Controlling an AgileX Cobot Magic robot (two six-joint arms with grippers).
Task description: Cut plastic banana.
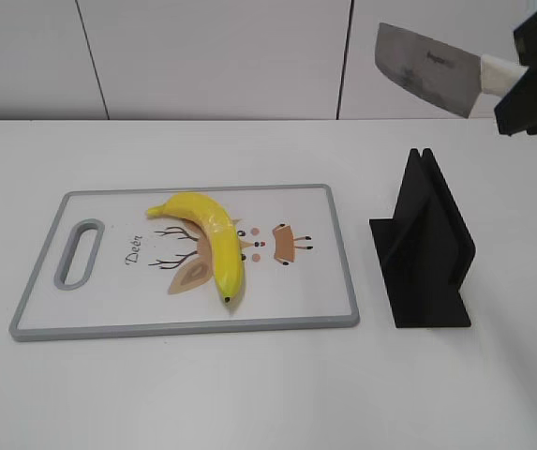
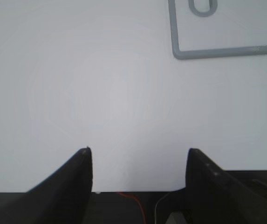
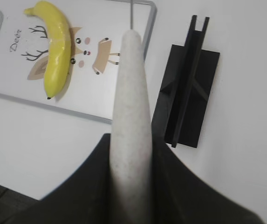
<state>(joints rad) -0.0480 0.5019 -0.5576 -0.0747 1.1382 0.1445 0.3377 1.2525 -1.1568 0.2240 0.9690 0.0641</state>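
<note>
The plastic banana [image 1: 214, 239] is glossy yellow and curved. It lies on the white cutting board [image 1: 109, 300], which has a grey rim and a deer print, and shows in the right wrist view [image 3: 56, 46] too. My right gripper [image 1: 529, 89] is shut on the white handle of a knife [image 1: 429, 67], held high at the upper right, above the black stand and apart from the banana. In the right wrist view the handle [image 3: 132, 116] sits between the jaws [image 3: 132, 154]. My left gripper [image 2: 137, 156] is open and empty over bare table, left of the board's corner [image 2: 180, 51].
A black knife stand [image 1: 425, 246] sits right of the board, also in the right wrist view [image 3: 187, 88]. The white table [image 1: 268, 394] spreads around them. A white panelled wall is behind.
</note>
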